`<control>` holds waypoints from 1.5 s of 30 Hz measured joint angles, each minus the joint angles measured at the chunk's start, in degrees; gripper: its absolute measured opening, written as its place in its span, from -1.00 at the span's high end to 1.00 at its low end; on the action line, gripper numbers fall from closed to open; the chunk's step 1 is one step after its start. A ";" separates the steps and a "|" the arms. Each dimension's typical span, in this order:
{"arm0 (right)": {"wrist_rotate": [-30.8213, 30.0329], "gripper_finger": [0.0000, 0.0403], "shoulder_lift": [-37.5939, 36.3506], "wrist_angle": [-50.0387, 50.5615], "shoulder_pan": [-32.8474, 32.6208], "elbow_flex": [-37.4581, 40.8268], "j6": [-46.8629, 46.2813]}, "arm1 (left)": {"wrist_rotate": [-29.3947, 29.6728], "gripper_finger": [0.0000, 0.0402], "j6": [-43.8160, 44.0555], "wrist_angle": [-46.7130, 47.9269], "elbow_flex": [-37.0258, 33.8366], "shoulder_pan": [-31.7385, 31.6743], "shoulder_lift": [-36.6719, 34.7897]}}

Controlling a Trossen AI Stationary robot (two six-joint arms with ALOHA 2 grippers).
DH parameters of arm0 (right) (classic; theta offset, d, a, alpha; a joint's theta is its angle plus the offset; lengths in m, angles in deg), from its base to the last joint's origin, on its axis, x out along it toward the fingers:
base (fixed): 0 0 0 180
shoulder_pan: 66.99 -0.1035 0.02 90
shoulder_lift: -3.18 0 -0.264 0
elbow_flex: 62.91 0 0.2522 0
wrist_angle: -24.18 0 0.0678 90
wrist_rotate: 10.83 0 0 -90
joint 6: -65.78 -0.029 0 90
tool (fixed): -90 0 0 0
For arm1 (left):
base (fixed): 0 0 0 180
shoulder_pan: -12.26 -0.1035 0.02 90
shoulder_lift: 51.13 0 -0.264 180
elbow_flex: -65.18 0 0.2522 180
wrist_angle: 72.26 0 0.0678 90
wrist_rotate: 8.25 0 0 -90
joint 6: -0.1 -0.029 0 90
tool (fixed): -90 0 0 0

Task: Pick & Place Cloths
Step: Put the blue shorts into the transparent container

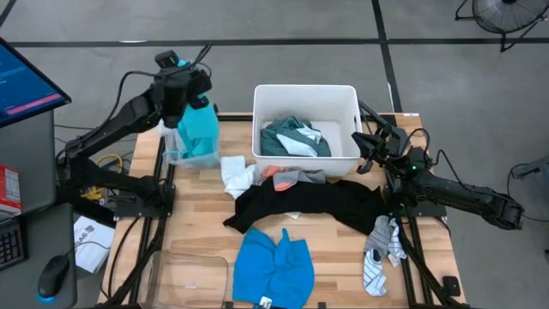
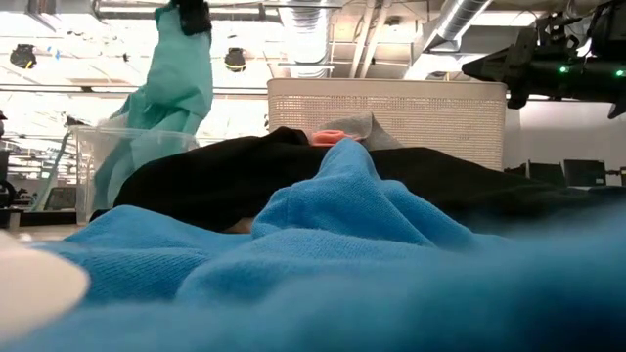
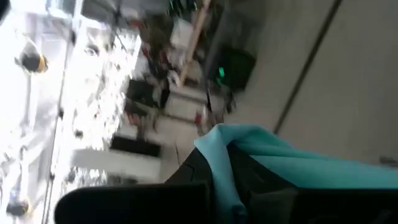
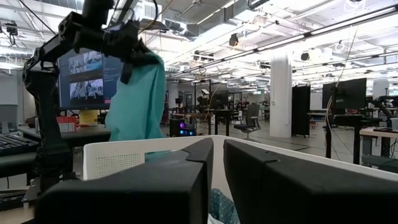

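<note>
Left pincer (image 1: 190,96) gripping turquoise cloth (image 1: 199,130)

Turquoise cloth (image 1: 199,130), black garment (image 1: 313,204), bright blue cloth (image 1: 273,266), perhaps striped grey socks (image 1: 380,251), white tub (image 1: 305,96)

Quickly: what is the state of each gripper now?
Left gripper: shut on the turquoise cloth, lifted over the clear bin.
Right gripper: nearly shut, holding nothing, beside the white tub.
</note>
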 joint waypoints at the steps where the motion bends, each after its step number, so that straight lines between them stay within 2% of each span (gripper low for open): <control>1: 0.00 0.81 -0.02 0.00 0.00 0.02 0.02 | -1.80 1.00 2.27 2.55 0.00 -0.56 0.01; 9: 0.00 0.81 -0.02 0.00 0.00 0.02 0.00 | -15.58 1.00 19.87 18.68 0.05 -7.71 2.53; 15: 0.00 0.81 0.00 0.00 -0.01 0.00 0.01 | -18.64 1.00 29.51 29.76 0.03 -14.06 7.72; 20: 0.00 0.81 -0.02 0.00 -0.02 0.02 0.00 | -29.57 1.00 35.21 35.11 -0.02 -15.97 12.60; 23: 0.00 0.81 -0.02 0.00 -0.01 0.00 0.01 | -33.62 1.00 36.98 35.15 -0.02 -15.93 15.61; 28: 0.00 0.81 0.00 0.00 -0.02 0.02 0.02 | -35.66 1.00 38.85 37.75 -0.04 -16.97 20.66; 30: 0.00 0.81 -0.02 0.00 -0.01 0.00 0.01 | -38.30 1.00 38.03 38.39 -0.04 -17.78 21.71; 38: 0.00 0.81 0.00 0.00 -0.02 0.00 0.00 | -43.77 1.00 35.02 39.42 -2.17 -21.22 19.26; 41: 0.00 0.81 0.00 0.00 -0.02 0.00 0.02 | -43.84 1.00 31.42 39.35 -5.28 -21.74 18.59; 45: 0.00 0.81 -0.02 0.00 -0.01 0.00 0.02 | -43.85 1.00 30.85 37.16 -8.43 -21.94 18.69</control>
